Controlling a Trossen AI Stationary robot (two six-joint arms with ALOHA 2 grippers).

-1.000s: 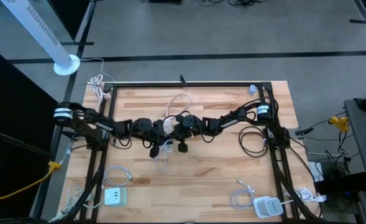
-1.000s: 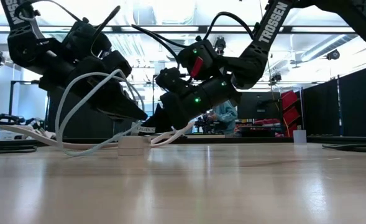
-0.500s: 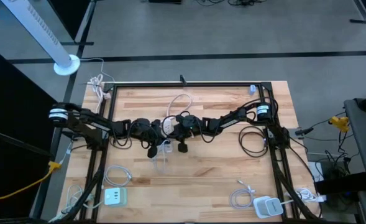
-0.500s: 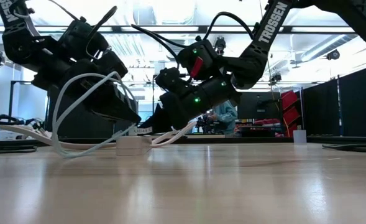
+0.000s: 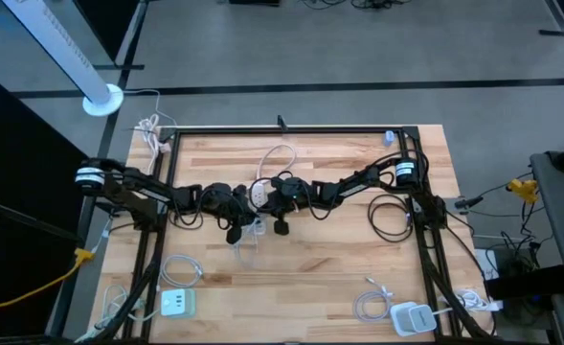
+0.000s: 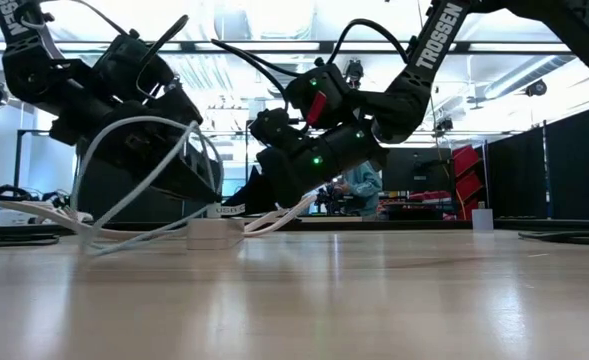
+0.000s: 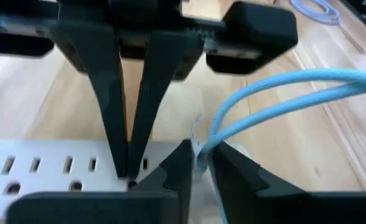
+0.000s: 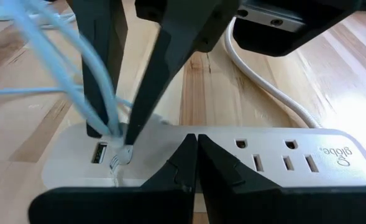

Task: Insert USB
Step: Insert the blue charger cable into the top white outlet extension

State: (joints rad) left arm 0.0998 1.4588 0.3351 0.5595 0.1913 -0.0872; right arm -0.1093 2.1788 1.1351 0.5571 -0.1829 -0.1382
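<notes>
The right gripper [image 8: 196, 142], pinched shut, presses its tips onto the white power strip [image 8: 263, 162] at mid-table. At the strip's end the left gripper [image 8: 113, 134] stands with its fingers narrowly apart either side of the pale blue cable [image 8: 83, 68], whose plug [image 8: 122, 157] sits at the strip just beside a USB port [image 8: 100, 152] that looks unfilled. So the plug seems brought to the socket but not clearly seated, and the cable's loop crowds the fingers. Farther off lie a coiled black cable [image 5: 389, 218] and two chargers [image 5: 177, 304] [image 5: 411, 317] on the table [image 5: 339, 259]. A person [image 6: 359, 185] sits beyond.
</notes>
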